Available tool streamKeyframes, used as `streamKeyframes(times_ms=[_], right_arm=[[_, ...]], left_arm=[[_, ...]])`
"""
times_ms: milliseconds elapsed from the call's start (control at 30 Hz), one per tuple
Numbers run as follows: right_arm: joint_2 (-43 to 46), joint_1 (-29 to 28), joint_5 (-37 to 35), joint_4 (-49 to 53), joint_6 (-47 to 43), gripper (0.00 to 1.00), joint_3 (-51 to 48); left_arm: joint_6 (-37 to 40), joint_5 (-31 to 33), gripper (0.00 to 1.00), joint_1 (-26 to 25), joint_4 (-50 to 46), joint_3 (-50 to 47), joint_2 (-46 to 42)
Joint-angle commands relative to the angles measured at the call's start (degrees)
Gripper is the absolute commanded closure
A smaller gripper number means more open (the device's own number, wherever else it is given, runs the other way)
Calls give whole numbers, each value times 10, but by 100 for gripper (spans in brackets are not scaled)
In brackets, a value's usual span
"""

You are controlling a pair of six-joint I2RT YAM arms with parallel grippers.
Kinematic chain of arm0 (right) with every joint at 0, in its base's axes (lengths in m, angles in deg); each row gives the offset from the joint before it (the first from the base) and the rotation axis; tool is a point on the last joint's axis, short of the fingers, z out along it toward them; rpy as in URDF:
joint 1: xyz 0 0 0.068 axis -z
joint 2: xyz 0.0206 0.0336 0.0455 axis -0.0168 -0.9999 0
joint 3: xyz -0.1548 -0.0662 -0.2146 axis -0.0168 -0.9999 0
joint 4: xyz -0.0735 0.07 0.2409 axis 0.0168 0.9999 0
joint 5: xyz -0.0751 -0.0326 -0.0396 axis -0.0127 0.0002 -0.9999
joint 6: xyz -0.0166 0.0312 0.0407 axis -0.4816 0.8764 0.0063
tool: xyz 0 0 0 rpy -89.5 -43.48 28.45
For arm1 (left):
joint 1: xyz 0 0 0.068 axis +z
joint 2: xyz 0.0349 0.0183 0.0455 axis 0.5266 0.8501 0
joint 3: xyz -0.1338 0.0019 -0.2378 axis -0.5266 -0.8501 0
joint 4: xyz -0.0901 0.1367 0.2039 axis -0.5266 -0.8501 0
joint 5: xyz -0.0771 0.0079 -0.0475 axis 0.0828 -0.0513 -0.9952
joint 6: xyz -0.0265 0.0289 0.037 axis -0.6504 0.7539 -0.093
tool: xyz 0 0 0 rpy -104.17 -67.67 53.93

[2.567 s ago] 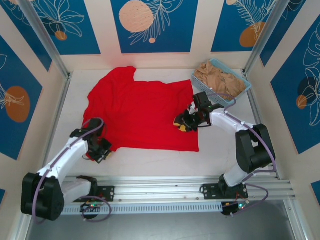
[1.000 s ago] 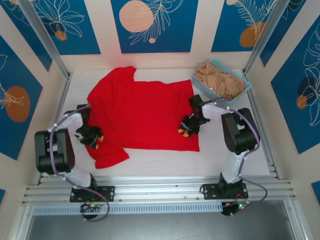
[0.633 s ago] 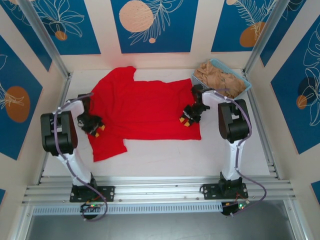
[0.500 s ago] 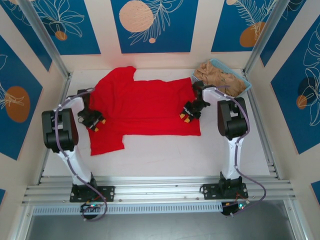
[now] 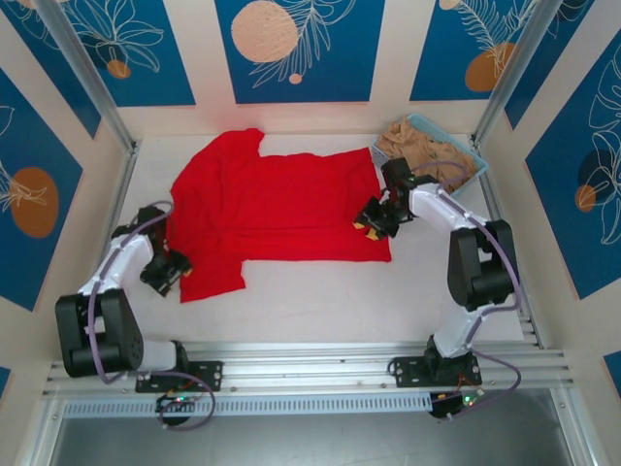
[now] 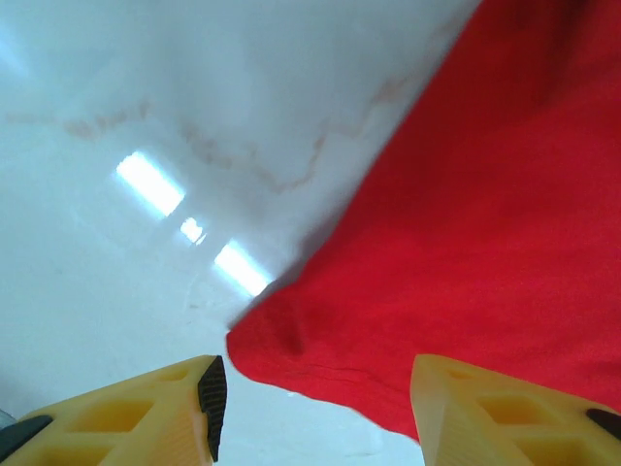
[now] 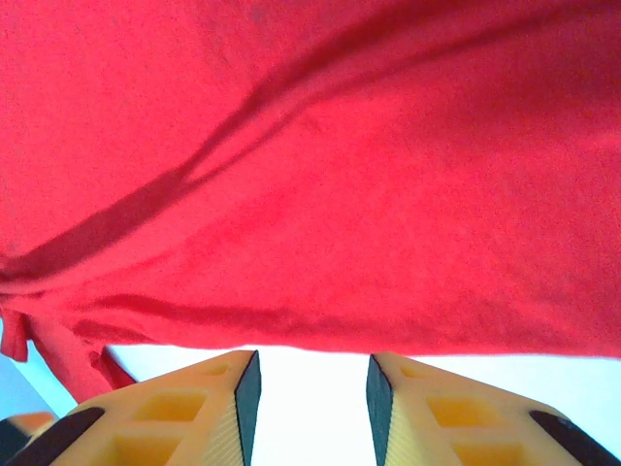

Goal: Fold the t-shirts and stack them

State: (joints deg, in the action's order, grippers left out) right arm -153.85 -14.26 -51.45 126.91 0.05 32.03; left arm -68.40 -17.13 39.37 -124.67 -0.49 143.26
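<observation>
Top external takes in the whole table: the red t-shirt [image 5: 281,209] lies spread flat across the middle of the white table [image 5: 320,301], one sleeve reaching toward 11 o'clock and the other lying out at 7 o'clock. Up at 1 o'clock, the tan t-shirts [image 5: 427,148] sit heaped in the light blue basket [image 5: 474,175], whose near corner is just beside the red shirt's right edge. The left gripper [image 5: 167,274] is down at 8 o'clock, at the outer edge of the low sleeve. The right gripper [image 5: 374,218] is at 3 o'clock, over the shirt's right side near the hem.

The left wrist view adds what the overhead can't: the left gripper [image 6: 315,398] has its yellow fingers [image 6: 146,417] spread wide. A corner of the red t-shirt [image 6: 466,243] lies on the glossy table [image 6: 146,146] in the gap ahead of them. Nothing is pinched.

In the right wrist view, the right gripper [image 7: 310,388] has its jaws parted too, though the gap is narrower. There is bare white table [image 7: 310,364] between the fingers [image 7: 194,408]. The hem of the red t-shirt [image 7: 310,175] runs straight across just beyond the tips, and creases sweep toward 8 o'clock. It grips nothing.

For room, a broad bare band of table runs along 6 o'clock below the hem. At 9 o'clock there is a slimmer strip, and the top sleeve sits close to the back wall.
</observation>
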Motion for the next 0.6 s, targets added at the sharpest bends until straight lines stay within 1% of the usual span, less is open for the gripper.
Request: streamKeyframes(times_ms=[0, 67, 167, 300, 333, 433, 467, 500, 567], right_arm=[[16, 7, 7, -8, 12, 63, -46], [27, 17, 11, -10, 14, 63, -63], [38, 28, 13, -12, 14, 63, -76], [41, 37, 11, -9, 14, 63, -78], [42, 38, 10, -8, 14, 63, -79], [49, 44, 1, -3, 16, 63, -86], [53, 44, -3, -2, 18, 63, -91], [61, 48, -12, -1, 22, 63, -98], [73, 57, -28, 4, 32, 63, -110]], left_arm=[[10, -35, 47, -5, 19, -31, 9], [12, -40, 50, -7, 21, -41, 9], [11, -27, 55, -15, 11, -46, 16], [15, -25, 63, -17, 36, -55, 46], [16, -25, 68, -18, 42, -53, 56], [16, -19, 90, -30, 47, -43, 76], [12, -17, 96, -35, 44, -41, 72], [5, -19, 100, -40, 36, -39, 62], [-19, -25, 100, -51, 14, -37, 29]])
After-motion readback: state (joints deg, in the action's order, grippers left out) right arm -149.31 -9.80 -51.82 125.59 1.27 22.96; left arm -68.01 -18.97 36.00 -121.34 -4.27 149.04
